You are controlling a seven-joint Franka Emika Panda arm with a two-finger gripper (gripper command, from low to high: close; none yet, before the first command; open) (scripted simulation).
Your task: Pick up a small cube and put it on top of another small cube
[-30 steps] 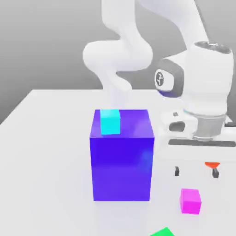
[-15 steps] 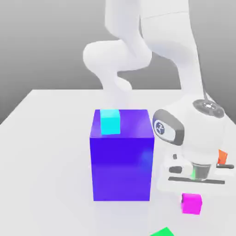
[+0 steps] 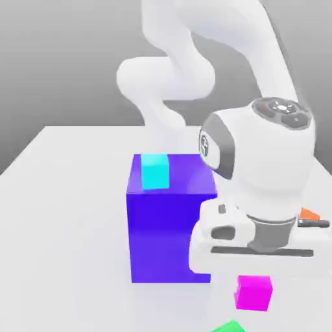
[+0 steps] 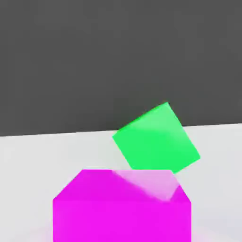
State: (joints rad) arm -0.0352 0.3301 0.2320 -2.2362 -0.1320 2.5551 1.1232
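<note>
The small magenta-pink cube (image 3: 253,292) hangs directly under the white hand in the exterior view, near the table's front edge. My gripper (image 3: 254,279) is shut on it, and the hand's body hides the fingers. The same small cube (image 4: 122,208) looms very close in the hand view. A cyan small cube (image 3: 155,171) rests on top of the big blue-violet block (image 3: 162,227), at its front left. An orange small cube (image 3: 309,214) peeks out behind the hand on the exterior view's right.
A green cube (image 3: 228,327) lies at the front edge just below the held cube, and appears tilted beyond it as the green cube (image 4: 156,138). The tall block stands immediately to the exterior view's left of the hand. The white table (image 3: 58,214) spreads around.
The hand came down over the magenta cube and shut on it. It has since shifted toward the exterior view's left, and the cube moved with it, closer to the big block.
</note>
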